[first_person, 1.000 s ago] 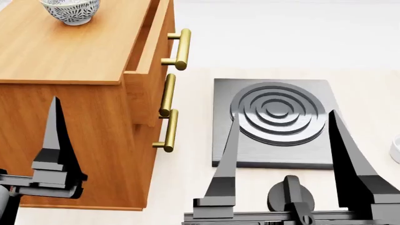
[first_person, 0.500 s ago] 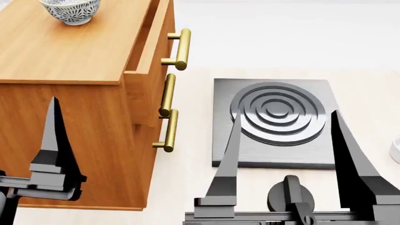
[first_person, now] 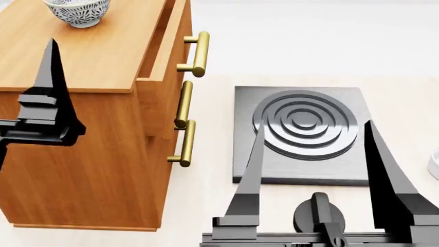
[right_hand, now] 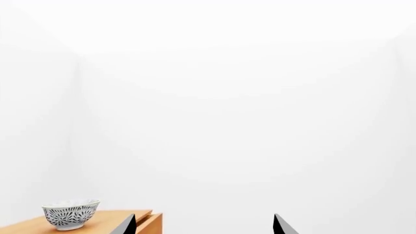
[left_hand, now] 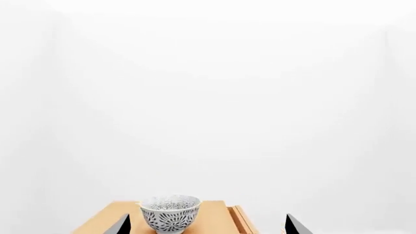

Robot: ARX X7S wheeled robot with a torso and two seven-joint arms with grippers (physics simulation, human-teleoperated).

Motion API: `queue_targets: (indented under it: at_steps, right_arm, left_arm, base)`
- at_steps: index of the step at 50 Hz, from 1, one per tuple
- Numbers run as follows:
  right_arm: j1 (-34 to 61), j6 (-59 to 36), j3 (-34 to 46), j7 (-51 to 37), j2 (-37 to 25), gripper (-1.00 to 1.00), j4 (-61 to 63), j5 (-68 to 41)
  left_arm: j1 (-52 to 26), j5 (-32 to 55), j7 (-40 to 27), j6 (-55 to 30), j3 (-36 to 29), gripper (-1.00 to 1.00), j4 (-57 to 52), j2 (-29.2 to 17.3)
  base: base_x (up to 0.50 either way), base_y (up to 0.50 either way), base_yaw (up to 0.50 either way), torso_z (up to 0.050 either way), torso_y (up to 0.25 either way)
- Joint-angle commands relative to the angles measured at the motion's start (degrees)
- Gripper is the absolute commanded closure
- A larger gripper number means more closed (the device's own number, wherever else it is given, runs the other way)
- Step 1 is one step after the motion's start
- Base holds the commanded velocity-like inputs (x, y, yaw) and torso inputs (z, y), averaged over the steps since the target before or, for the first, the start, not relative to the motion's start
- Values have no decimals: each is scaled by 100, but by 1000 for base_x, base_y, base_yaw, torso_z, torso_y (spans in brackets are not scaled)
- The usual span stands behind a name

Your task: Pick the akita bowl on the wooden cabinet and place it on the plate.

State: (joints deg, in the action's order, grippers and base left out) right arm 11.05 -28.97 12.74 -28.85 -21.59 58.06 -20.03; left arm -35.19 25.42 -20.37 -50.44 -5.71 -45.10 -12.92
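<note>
Beyond left gripper (first_person: 51,56), apart: akita bowl (first_person: 77,11)

The head camera looks forward and steeply down from above, close over the tall orange-brown wooden cabinet with brass bar handles (first_person: 89,103) at the view's left and the pale surface (first_person: 205,195) beside it. Both wrist cameras face level and outward toward a blank white backdrop, with only the cabinet's top edge low in frame. The left wrist camera sees the small white bowl with a dark net-like pattern (left_hand: 170,214) nearly head-on and near; the right wrist camera sees the same bowl (right_hand: 70,213) from farther off, to one side. All three views share that bowl (first_person: 77,11) and the cabinet top.
</note>
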Motion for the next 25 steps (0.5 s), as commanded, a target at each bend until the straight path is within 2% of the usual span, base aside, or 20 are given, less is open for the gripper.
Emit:
queue_targets:
  at_steps: [1, 4, 9, 20, 25]
  right_arm:
    - [40, -41, -23, -134, -75, -100, 86, -99]
    - [39, -28, -44, -163, -125, -100, 119, -159]
    - [86, -68, 26, -241, -239, -100, 145, -244]
    - [120, 44, 164, -423, -386, -100, 100, -282]
    - [120, 123, 168, -490, -421, -100, 110, -307]
  left_arm:
    - [-1755, 845, -95, -1636, 279, -100, 242, 139]
    - [-2297, 1010, -181, -2079, 350, -100, 372, 221]
    - [-2654, 1399, -331, -2683, 484, -100, 29, 449]
    - [-2745, 1723, -415, -2897, 635, -100, -145, 588]
    - [-2862, 1820, -494, -3022, 639, -100, -207, 592]
  base:
    - [0, 0, 0, 0, 0]
    - [0, 0, 0, 0, 0]
    - [9, 0, 0, 0, 0]
    - [261, 0, 0, 0, 0]
    - [13, 0, 0, 0, 0]
